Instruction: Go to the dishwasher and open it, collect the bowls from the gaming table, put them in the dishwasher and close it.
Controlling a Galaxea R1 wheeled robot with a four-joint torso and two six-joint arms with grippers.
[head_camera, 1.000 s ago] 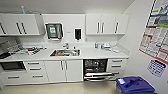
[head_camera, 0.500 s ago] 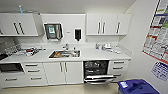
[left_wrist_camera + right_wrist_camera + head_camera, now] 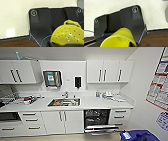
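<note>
Facing the kitchen run, with the dishwasher (image 3: 97, 119) under the counter (image 3: 100, 104), right of the sink (image 3: 64, 102). Standing open, door (image 3: 101, 129) folded down flat, so the dark racks are waiting ready for loading. Showing a yellow perforated bowl (image 3: 68, 34) close to the left wrist camera and a plain yellow bowl (image 3: 119, 37) close to the right one, probably being carried over. Cannot tell whether either hand is clenched or released.

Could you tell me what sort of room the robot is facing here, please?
Most likely an office kitchenette: a white counter with a sink and tap, white wall cabinets above, and a built-in dishwasher standing open under the counter, its door folded down.
</note>
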